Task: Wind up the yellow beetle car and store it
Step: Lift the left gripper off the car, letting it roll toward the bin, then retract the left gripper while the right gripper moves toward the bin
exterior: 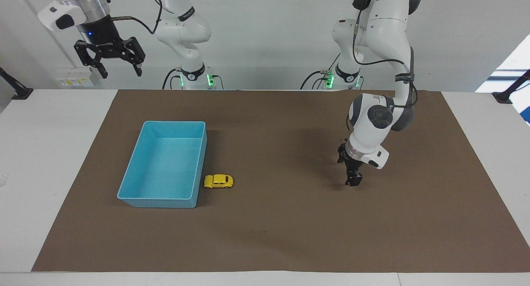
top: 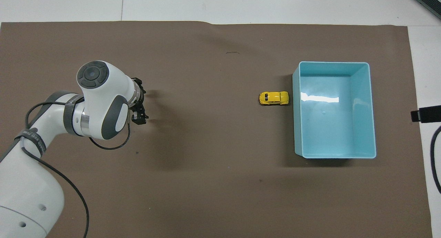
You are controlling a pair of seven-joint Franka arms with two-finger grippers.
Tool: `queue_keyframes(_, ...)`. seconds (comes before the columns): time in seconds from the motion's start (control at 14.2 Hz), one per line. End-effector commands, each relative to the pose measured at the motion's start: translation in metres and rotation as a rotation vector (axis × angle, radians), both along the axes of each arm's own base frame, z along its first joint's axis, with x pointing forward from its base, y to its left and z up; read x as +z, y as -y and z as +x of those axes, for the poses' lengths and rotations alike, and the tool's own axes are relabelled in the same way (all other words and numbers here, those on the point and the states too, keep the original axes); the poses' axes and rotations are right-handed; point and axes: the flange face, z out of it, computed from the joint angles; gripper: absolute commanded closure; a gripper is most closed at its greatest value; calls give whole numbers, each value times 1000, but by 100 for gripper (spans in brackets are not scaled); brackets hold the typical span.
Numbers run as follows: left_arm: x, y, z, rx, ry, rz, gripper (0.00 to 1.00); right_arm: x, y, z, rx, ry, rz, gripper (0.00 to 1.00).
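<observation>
The car is seen just beside the bin, at its 3 o'clock, not yet stored. Both tools, left low over the mat, right waiting raised, are open and empty.

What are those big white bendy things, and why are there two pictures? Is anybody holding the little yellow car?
The white bendy things are two robot arms. Each ends in a black claw for grabbing. One picture is taken from across the table, facing the robots. The other looks down from high above the robots' own end, so everything appears turned around.

On the table lies a brown mat. On it sit a light-blue bin with nothing in it and the yellow beetle car, right beside the bin's wall.

Nobody holds the car. The left claw hangs open, low over the mat, well away from the car. The right claw waits open, high up near its end of the table.
</observation>
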Motion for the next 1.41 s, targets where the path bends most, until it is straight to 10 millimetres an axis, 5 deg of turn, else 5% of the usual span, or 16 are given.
queue_keyframes(0.0, 16, -3, -1, -38, 25, -3, 0, 4, -1, -5, -6, -5, -13, 0)
queue_keyframes(0.64, 78, -11, -2, -199, 97, -7, 0, 6, -7, -8, 0, -12, 2, 0)
queue_keyframes(1.34, 180, -88, -23, -587, 93, 24, 0, 8, -29, -7, 214, 10, -8, 0)
